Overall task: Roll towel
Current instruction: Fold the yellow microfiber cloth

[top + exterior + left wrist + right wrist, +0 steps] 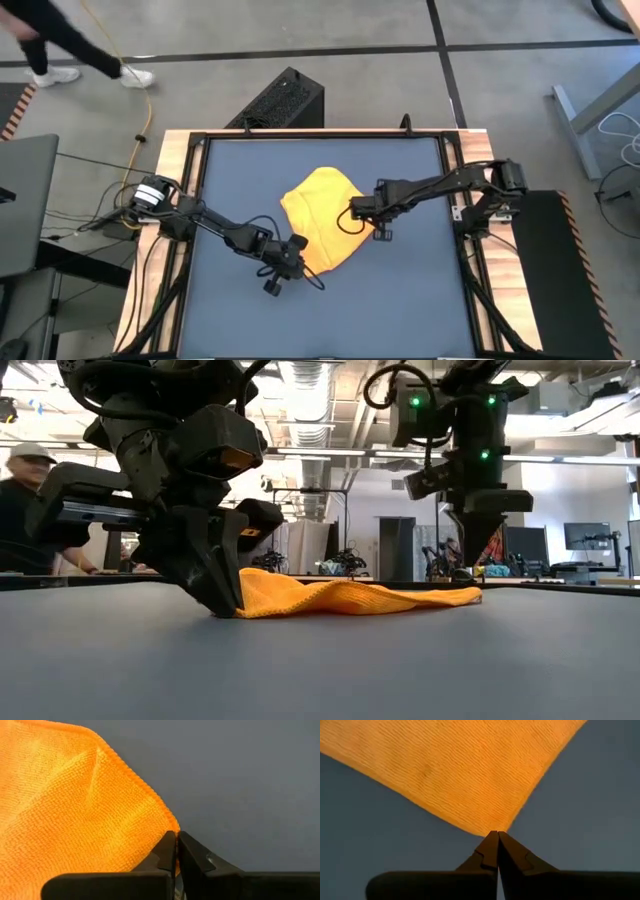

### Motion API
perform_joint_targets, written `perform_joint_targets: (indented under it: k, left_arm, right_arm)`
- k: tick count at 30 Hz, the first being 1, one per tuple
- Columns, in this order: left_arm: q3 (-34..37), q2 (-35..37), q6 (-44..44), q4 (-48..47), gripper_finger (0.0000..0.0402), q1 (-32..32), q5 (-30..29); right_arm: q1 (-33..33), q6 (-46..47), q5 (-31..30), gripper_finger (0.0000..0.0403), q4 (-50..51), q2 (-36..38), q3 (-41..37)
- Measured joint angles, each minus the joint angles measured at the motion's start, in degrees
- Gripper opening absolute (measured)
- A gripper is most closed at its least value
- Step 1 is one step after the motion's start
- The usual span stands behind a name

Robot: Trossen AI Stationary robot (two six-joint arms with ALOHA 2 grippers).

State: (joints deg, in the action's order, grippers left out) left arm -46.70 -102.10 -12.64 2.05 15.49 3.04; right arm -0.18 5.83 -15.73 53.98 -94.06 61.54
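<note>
The yellow towel (322, 220) lies crumpled on the dark grey table (400, 300), near its middle; it shows as a low mound in the low view (350, 598). My left gripper (298, 247) is shut on the towel's near left corner, low at the table. My right gripper (356, 212) is just above the towel's right corner. The white tag does not show. My left gripper pinches a corner of the towel (172, 827) between its two fingers, at the edge. The fingers slant down onto it (232, 600). The corner sits at the table surface; the cloth beyond lies slack. My right gripper hovers over a pointed corner of the towel (492, 831) with nothing between its two fingertips. The cloth spreads away from the fingers over the table.
A black frame (175, 150) borders the table. A black box (285, 100) stands beyond the far edge. A person (25, 510) shows in the room behind, at the left. Bare table surface lies near and to either side of the towel.
</note>
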Motion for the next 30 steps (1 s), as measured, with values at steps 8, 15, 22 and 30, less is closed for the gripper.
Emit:
perform_joint_targets:
  k: [8, 15, 22, 30]
  left_arm:
    - [0.17, 3.4, -1.09, -2.2, 0.0, 0.33, -2.81]
    - [0.17, 6.16, -1.03, -4.71, 0.0, 0.31, -2.85]
    - [0.17, 6.36, -0.81, -4.53, 0.0, 0.33, -2.76]
    - [0.17, 6.36, -0.69, -4.44, 0.0, 0.33, -2.66]
  right_arm:
    - [0.13, -1.38, 0.14, 0.0109, -0.17, 0.0, 0.0]
    - [1.26, -4.92, 0.87, 0.0175, -0.51, 0.0, -0.14]
    - [2.9, -6.7, 0.8, 0.0183, -5.39, 0.0, -5.12]
    - [2.71, -10.89, -0.8, 0.018, -12.46, -0.02, -10.09]
